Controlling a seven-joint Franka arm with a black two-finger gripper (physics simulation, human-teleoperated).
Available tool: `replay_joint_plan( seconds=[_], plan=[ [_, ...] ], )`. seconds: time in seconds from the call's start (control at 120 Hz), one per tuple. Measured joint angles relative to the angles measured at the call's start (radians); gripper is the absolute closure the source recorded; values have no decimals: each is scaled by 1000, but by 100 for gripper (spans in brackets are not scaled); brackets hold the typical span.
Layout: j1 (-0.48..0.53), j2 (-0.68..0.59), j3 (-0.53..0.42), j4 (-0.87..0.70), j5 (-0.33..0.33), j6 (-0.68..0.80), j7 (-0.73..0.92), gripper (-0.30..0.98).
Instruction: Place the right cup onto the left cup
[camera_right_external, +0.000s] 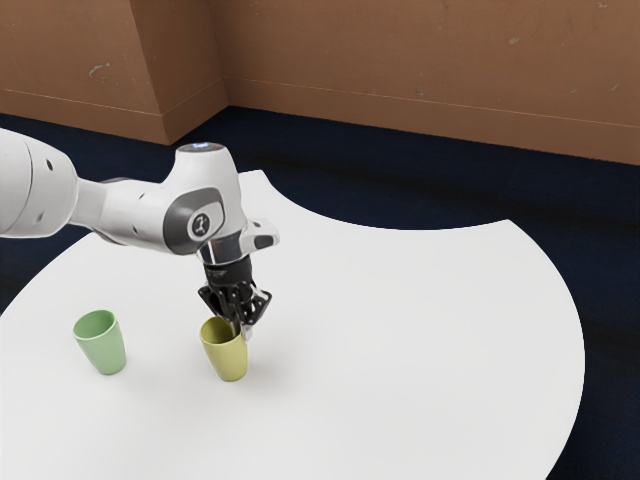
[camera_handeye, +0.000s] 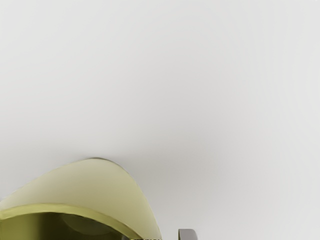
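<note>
Well in from the table's (camera_right_external: 450, 330) curved edge at the exterior view's right, yellow cup (camera_right_external: 228, 361) sits, likely light, stiff, slick; tool (camera_right_external: 241, 331) released, straddling its wall, best pinched there.

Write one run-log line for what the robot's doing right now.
gripper: open, at rim of yellow cup | green cup: standing apart | stacking: not yet done
</note>
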Motion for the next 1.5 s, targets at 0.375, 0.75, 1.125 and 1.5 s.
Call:
replay_joint_plan(
  seconds=[0.375,0.75,1.125,1.5],
  plan=[
    [0,-35,2,-5,4,10,-24,78],
    [81,-217,-32,-40,119,-73,-66,78],
    [342,-359,-212,-49,203,-204,-112,79],
    [535,-396,-303,-70,208,-273,-133,79]
  ],
)
